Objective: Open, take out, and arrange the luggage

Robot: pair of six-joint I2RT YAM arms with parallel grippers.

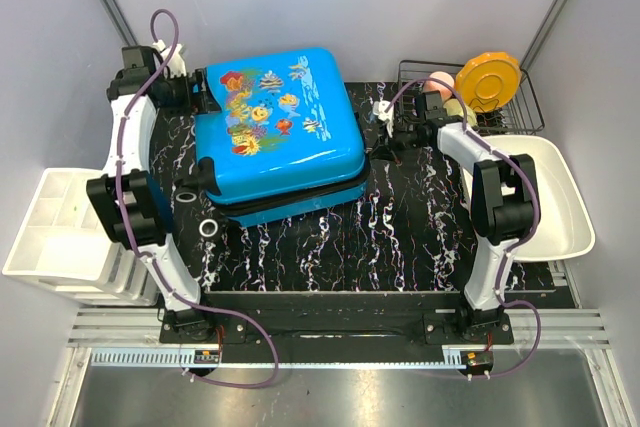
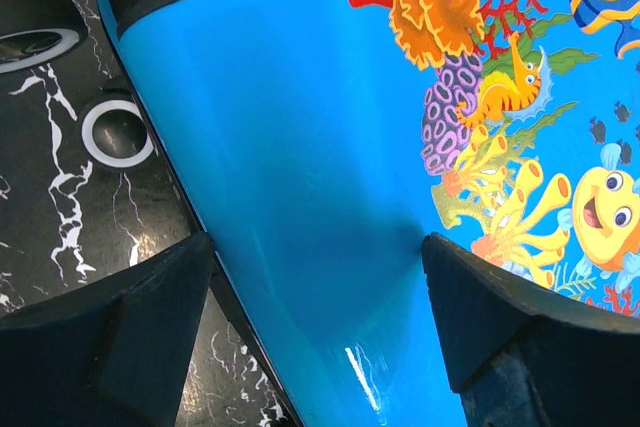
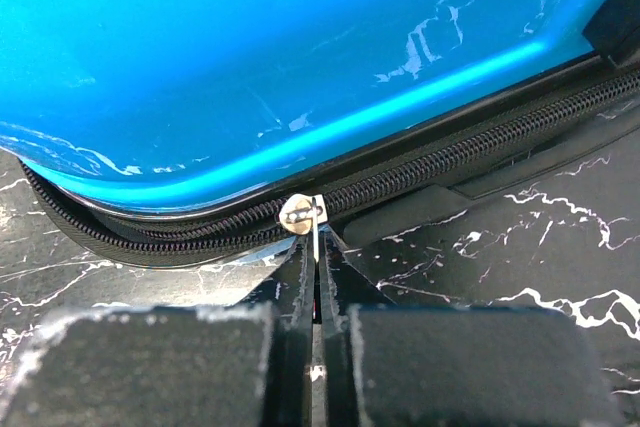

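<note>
Suitcase [image 1: 275, 132] first: it lies flat on the black marbled table [image 1: 400, 227], fish print facing up, toward the back left of the tabletop. A dark band of zip runs along its near edge.

Your left gripper [image 2: 315, 332] sits at the case's far left corner with its jaws spread wide. In the left wrist view, 1 finger [image 2: 110, 337] hangs over the table just beside the case's rim and the other is above the blue shell. Neither pinches anything.

Your right gripper [image 3: 315, 287] is at the case's right side, low against the table. Its jaws are pressed together on the thin metal zip pull [image 3: 304, 215], which sits on the black zip [image 3: 480, 152] just under the blue shell.

You have 2 of the case's white-rimmed wheels in view, at its near left corner. A white divided bin [image 1: 40, 247] stands beyond the table's left edge and a white tub [image 1: 560, 207] at the right. Behind the tub, a wire rack [image 1: 527, 107] holds an orange plate [image 1: 488, 80].
</note>
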